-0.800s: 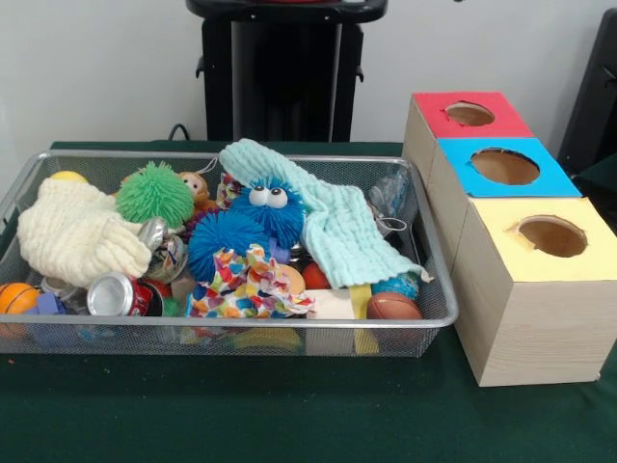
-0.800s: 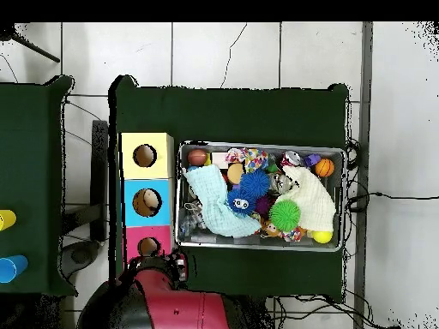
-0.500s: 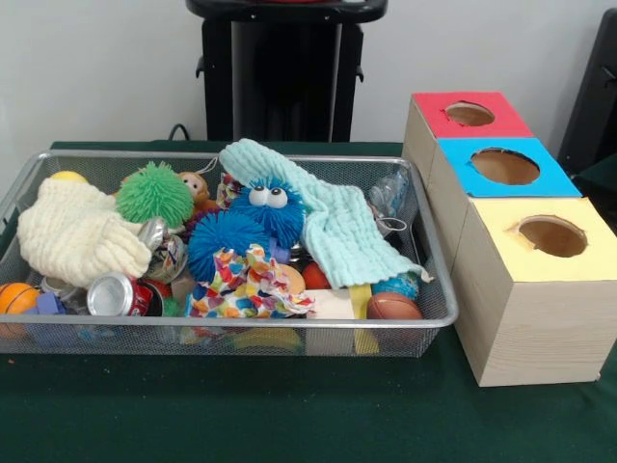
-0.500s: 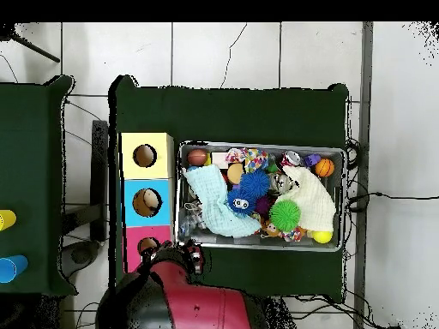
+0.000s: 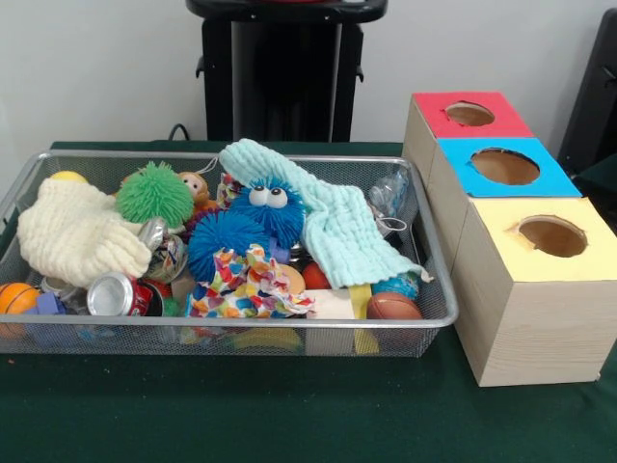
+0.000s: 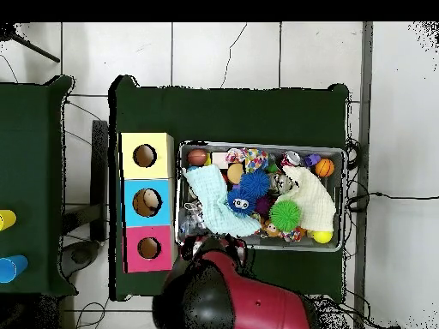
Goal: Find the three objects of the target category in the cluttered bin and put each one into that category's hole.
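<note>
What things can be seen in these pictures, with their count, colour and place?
wire-mesh basket: 1, silver, on the green table, left of the boxes in the front view
wooden boxes: 3, pale, in a row; tops with round holes, red hole farthest, blue hole middle, yellow hole nearest
monkey: 1, brown, partly hidden at the basket's far side
fuzzy balls: 3; green, blue with eyes, plain blue
cloths: 3; cream, pale green, many-coloured
can: 1, silver and red, near wall
small balls: orange, brown, yellow
arm: 1, red and black, overhead view's bottom; gripper state unclear
</note>
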You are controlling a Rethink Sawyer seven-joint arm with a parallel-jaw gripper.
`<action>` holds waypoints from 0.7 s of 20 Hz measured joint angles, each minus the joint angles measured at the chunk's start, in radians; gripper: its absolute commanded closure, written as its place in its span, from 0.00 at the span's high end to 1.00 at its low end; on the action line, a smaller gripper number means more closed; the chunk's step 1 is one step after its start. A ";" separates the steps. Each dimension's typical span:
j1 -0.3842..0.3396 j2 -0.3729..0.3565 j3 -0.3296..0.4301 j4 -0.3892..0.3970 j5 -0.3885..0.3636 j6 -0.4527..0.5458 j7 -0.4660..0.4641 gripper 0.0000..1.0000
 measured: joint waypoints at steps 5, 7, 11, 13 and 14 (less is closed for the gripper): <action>-0.061 0.004 0.012 -0.003 -0.002 0.000 0.000 1.00; -0.084 0.010 0.021 -0.003 -0.003 0.000 0.000 1.00; -0.127 0.032 0.039 -0.003 -0.004 -0.006 0.000 1.00; -0.151 0.050 0.054 -0.003 -0.005 -0.022 0.000 1.00; -0.163 0.061 0.061 -0.003 -0.005 -0.035 0.000 1.00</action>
